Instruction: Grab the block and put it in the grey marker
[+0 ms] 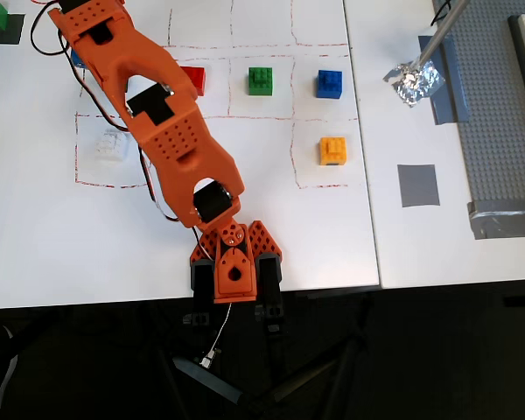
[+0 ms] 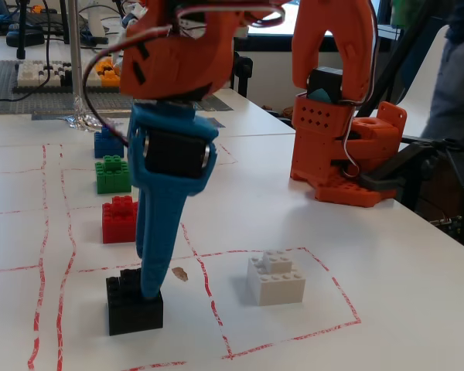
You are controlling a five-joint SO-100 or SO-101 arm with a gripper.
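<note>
In the fixed view the black block sits on the white table inside a red-lined square at the near left. My gripper points straight down, and its blue finger touches the block's top right side. Only this one finger shows, so I cannot tell whether the jaws are closed on the block. In the overhead view the orange arm reaches to the top left and hides the block and the fingertips. The grey marker lies flat at the right, far from the gripper.
Red, green and blue bricks stand in a row, with an orange brick and a white brick nearby. Crumpled foil and the studded baseplate are at the right. The arm base is at the front edge.
</note>
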